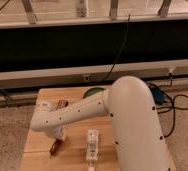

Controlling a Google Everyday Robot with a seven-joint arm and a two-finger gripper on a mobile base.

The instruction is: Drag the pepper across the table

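Observation:
The pepper [55,146], small, slender and reddish-brown, lies on the light wooden table [32,150] near its front left. My white arm reaches from the right across the table and bends at the left. My gripper [60,134] hangs below that bend, just above and behind the pepper's upper end, and appears to touch it. The arm hides most of the gripper.
A white strip [92,145] lies right of the pepper. A dark brown bar [62,104] sits at the back left beside the arm. A green round object [94,92] is at the back edge. Cables [174,107] trail on the floor to the right.

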